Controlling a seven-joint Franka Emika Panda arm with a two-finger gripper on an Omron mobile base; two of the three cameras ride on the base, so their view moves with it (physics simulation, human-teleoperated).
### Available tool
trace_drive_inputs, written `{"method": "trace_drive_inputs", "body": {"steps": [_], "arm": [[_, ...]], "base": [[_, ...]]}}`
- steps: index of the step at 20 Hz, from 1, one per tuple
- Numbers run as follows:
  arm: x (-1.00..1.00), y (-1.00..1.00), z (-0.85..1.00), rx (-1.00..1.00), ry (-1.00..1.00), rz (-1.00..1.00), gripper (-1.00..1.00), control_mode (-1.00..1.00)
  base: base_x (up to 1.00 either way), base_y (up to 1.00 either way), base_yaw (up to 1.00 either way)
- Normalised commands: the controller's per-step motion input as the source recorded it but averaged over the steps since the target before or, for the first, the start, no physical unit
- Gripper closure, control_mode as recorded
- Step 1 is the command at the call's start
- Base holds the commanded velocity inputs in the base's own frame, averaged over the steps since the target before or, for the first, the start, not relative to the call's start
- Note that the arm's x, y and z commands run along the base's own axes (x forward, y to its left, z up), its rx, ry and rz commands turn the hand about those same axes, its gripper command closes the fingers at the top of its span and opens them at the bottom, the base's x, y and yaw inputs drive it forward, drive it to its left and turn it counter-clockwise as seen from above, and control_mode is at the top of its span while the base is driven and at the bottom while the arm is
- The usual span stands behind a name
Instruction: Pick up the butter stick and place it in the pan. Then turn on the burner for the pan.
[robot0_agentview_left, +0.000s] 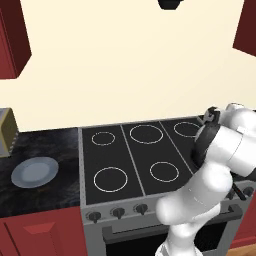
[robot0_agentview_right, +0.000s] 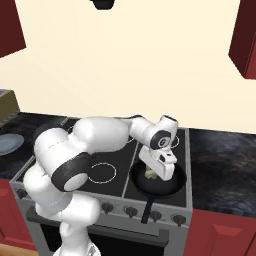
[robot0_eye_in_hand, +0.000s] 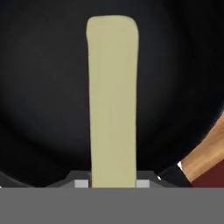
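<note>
Two cameras sit behind the arm, one on each side, looking forward and down at the same stove (robot0_agentview_left: 135, 160). The hand camera looks very close into the pan (robot0_eye_in_hand: 43, 109).

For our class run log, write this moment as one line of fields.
phase: placing | gripper: shut on butter stick | position: over pan, front-right burner | butter: not yet released | burner knob: untouched

Home kitchen, rendered. Stove (robot0_agentview_left: 135, 160) with ringed burners (robot0_agentview_left: 110, 179) and front knobs (robot0_agentview_left: 118, 213), set between dark stone counters (robot0_agentview_right: 222, 160). Red cabinets (robot0_agentview_left: 12, 40) above and below, cream wall. Plate (robot0_agentview_left: 34, 171) on counter, pan (robot0_agentview_right: 159, 182) on stove.
</note>
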Motion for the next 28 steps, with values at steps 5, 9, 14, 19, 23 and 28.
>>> {"method": "trace_drive_inputs", "body": {"steps": [5,9,14,19,23,28], "arm": [[0.34,-0.24,-0.37,0.0,0.13,-0.01,1.0,-1.0],[0.27,-0.03,-0.32,0.01,0.03,0.0,1.0,-1.0],[0.01,0.0,-0.25,0.0,0.0,0.0,1.0,-1.0],[0.0,0.14,-0.28,0.0,0.0,0.0,1.0,-1.0],[0.01,0.26,-0.11,0.0,0.0,0.0,-1.0,-1.0],[-0.19,0.2,0.07,0.0,0.0,-0.02,-1.0,-1.0]], "base": [[0.0,0.0,0.0],[0.0,0.0,0.0],[0.0,0.0,0.0],[0.0,0.0,0.0],[0.0,0.0,0.0],[0.0,0.0,0.0]]}}
